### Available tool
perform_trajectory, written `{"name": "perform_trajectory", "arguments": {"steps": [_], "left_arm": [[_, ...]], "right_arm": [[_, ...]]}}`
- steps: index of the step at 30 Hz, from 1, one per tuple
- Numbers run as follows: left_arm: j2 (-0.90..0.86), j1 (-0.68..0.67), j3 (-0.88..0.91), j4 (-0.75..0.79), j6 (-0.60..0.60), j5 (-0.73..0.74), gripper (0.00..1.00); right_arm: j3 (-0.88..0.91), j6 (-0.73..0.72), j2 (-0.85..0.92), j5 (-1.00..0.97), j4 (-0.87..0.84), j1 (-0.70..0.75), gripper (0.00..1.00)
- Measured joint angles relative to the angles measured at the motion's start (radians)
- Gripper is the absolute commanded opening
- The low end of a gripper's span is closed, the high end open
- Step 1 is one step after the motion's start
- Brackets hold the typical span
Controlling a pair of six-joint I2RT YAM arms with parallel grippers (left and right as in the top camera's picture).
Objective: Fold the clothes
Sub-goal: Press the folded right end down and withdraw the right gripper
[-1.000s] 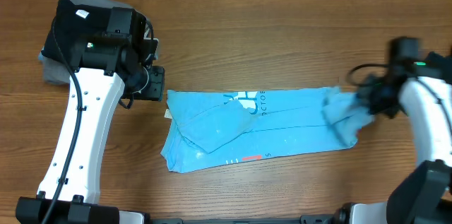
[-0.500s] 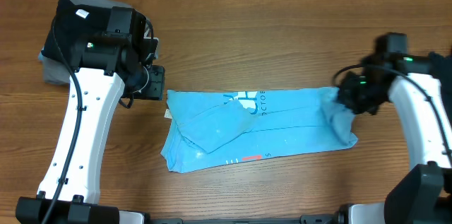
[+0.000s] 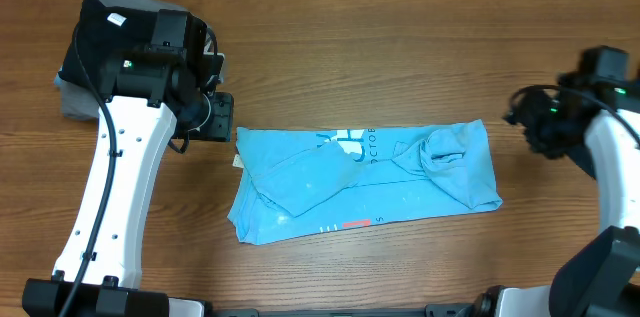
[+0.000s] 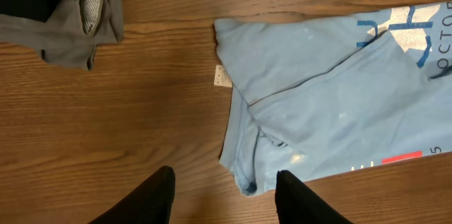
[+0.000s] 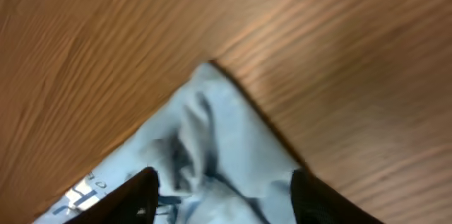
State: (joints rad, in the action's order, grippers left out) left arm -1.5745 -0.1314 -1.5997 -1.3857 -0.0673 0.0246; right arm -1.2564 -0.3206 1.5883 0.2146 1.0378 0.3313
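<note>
Two empty grippers: the left gripper (image 4: 222, 189) stands part-open just beside the left end of the blue shirt (image 3: 365, 182), and the right gripper (image 5: 222, 185) is spread wide, clear of its right end. The shirt lies mid-table (image 3: 400, 37) as a long band, with its right end heaped in a loose lump (image 3: 445, 152). Risk: folding over that lump would trap creases, and a shallow pinch could drag the band askew.

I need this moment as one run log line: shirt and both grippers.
light blue T-shirt: long folded strip, right end bunched | left gripper: open, empty | right gripper: open, empty, beside shirt's right end
</note>
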Motion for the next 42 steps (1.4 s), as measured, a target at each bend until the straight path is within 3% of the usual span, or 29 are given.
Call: {"name": "perform_trajectory", "arguments": {"steps": [4,14,17,22,25,28,29,32,33,35,42], "left_arm": [[0.0,0.0,0.0,0.007,0.0,0.0,0.49],[0.0,0.0,0.0,0.009,0.0,0.0,0.49],[0.0,0.0,0.0,0.008,0.0,0.0,0.5],[0.0,0.0,0.0,0.007,0.0,0.0,0.5],[0.0,0.0,0.0,0.007,0.0,0.0,0.5],[0.0,0.0,0.0,0.007,0.0,0.0,0.5],[0.0,0.0,0.0,0.007,0.0,0.0,0.5],[0.0,0.0,0.0,0.007,0.0,0.0,0.51],[0.0,0.0,0.0,0.007,0.0,0.0,0.51],[0.0,0.0,0.0,0.007,0.0,0.0,0.51],[0.0,0.0,0.0,0.016,0.0,0.0,0.52]], "right_arm": [[0.004,0.058,0.028,0.061,0.041,0.029,0.09],[0.286,0.016,0.117,0.133,-0.222,-0.069,0.04],[0.363,0.076,0.136,0.24,-0.245,-0.135,0.04],[0.373,0.274,0.119,0.43,-0.132,-0.315,0.04],[0.372,0.276,0.063,0.371,-0.109,-0.359,0.04],[0.361,0.186,-0.012,0.206,-0.116,-0.343,0.04],[0.356,0.151,-0.037,0.153,-0.126,-0.328,0.12],[0.341,0.069,-0.097,0.054,-0.173,-0.265,0.54],[0.338,0.053,-0.111,0.035,-0.193,-0.234,0.61],[0.332,0.023,-0.121,0.013,-0.216,-0.172,0.67],[0.333,-0.009,-0.026,0.0,-0.235,-0.048,0.66]]}}
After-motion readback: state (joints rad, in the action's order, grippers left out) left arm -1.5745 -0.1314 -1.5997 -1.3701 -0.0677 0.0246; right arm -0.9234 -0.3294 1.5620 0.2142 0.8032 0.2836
